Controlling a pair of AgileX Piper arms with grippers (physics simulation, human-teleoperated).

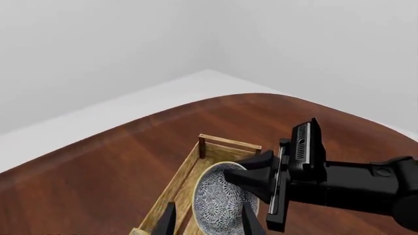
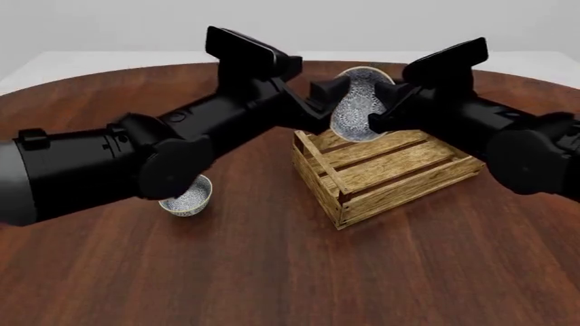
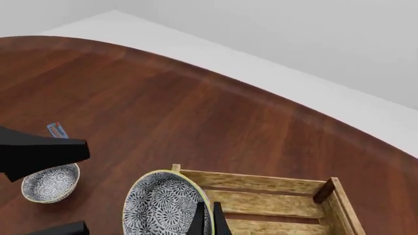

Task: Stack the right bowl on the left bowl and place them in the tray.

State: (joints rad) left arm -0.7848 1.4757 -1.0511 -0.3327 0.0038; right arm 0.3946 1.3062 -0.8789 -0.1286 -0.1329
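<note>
The right bowl (image 2: 355,102), large and blue-patterned, hangs on edge over the far end of the tray (image 2: 399,173). My right gripper (image 2: 381,109) is shut on its rim; the right wrist view shows the gripper (image 3: 207,220) pinching that rim beside the bowl (image 3: 160,205). My left gripper (image 2: 327,100) is open at the bowl's other side, and the bowl (image 1: 219,200) lies between its spread fingers (image 1: 168,219). The left bowl (image 2: 187,197), small, sits on the table to the left, partly under my left arm. It also shows in the right wrist view (image 3: 51,182).
The wooden table's (image 2: 272,272) round far edge meets a white floor. A small blue object (image 3: 57,130) lies just beyond the small bowl. My left arm crosses low over the table's left half. The tray's slatted wall (image 3: 261,183) stands right under the held bowl.
</note>
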